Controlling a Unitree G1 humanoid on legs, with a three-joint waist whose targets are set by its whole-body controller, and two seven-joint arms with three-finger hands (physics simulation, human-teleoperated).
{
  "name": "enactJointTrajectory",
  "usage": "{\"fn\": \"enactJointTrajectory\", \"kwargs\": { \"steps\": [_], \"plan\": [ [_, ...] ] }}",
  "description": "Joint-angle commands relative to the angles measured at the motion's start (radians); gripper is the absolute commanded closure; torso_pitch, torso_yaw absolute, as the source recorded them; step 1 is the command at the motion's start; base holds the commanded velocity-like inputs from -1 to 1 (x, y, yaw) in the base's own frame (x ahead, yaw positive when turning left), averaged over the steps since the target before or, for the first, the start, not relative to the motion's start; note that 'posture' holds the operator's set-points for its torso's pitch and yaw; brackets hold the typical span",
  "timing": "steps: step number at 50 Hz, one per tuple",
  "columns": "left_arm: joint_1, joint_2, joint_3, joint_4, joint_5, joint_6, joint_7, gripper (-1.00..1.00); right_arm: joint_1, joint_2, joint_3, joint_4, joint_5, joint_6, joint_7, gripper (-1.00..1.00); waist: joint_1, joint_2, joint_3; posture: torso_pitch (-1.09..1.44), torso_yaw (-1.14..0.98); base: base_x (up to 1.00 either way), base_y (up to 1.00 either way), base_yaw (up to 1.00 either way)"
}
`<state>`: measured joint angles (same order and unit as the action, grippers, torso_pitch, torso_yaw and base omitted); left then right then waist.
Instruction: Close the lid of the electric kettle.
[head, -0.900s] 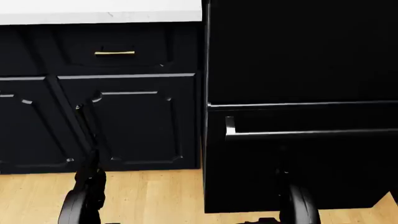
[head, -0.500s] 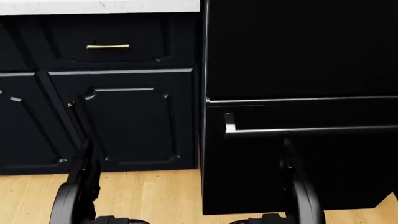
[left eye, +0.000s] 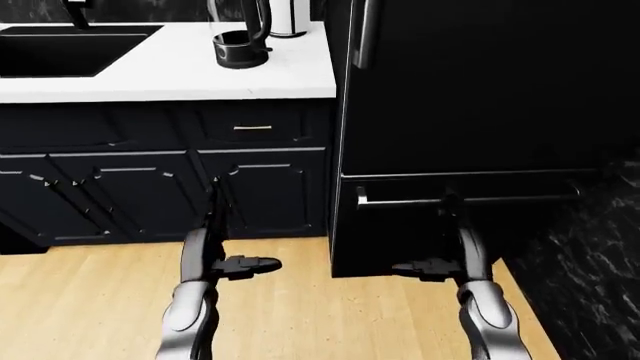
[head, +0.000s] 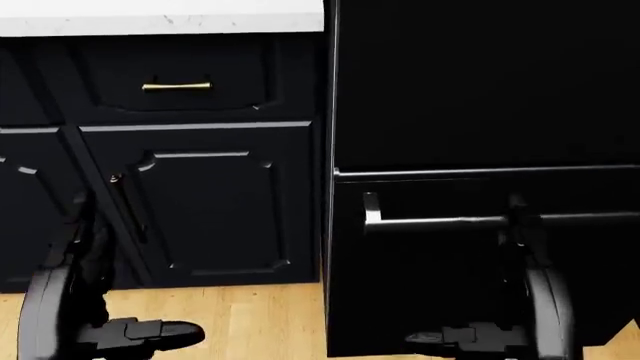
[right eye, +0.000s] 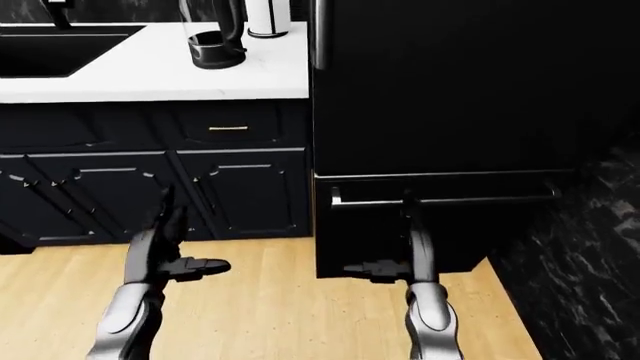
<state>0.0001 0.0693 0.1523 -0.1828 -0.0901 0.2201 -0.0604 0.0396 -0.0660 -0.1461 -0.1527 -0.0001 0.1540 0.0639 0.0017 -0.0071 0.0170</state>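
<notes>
Clearly the kettle (left eye: 240, 41) is sitting at twelve o'clock from the nearer left hand (left eye: 235, 266); both hands' fingers are spreading, empty, right hand (left eye: 425, 268) lying farther.

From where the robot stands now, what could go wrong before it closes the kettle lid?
1. The kettle sits far up the counter, cut off by the left-eye view's top; the lid is unseen, so a reach may miss.
2. Both hands, left and right, hang low by the cabinets; raising them could strike the counter edge.
</notes>
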Motion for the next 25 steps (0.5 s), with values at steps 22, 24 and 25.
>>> {"fn": "enactJointTrajectory", "kwargs": {
  "steps": [22, 24, 25],
  "plan": [
    [-0.219, 0.224, 0.427, -0.743, -0.32, 0.696, 0.097, -1.0, -0.109, -0.102, -0.262, -0.703, 0.077, 0.584, 0.117, -0.97, 0.003, 0.01, -0.004, 0.0, 0.0, 0.0, 0.0, 0.0],
    [-0.262, 0.265, 0.493, -0.773, -0.407, 0.759, 0.138, -1.0, -0.152, -0.132, -0.309, -0.781, 0.108, 0.688, 0.124, -0.96, 0.002, 0.01, -0.001, 0.0, 0.0, 0.0, 0.0, 0.0],
    [-0.287, 0.28, 0.533, -0.783, -0.475, 0.795, 0.17, -1.0, -0.169, -0.144, -0.333, -0.811, 0.125, 0.731, 0.127, -0.97, 0.002, 0.011, -0.001, 0.0, 0.0, 0.0, 0.0, 0.0]
  ]
}}
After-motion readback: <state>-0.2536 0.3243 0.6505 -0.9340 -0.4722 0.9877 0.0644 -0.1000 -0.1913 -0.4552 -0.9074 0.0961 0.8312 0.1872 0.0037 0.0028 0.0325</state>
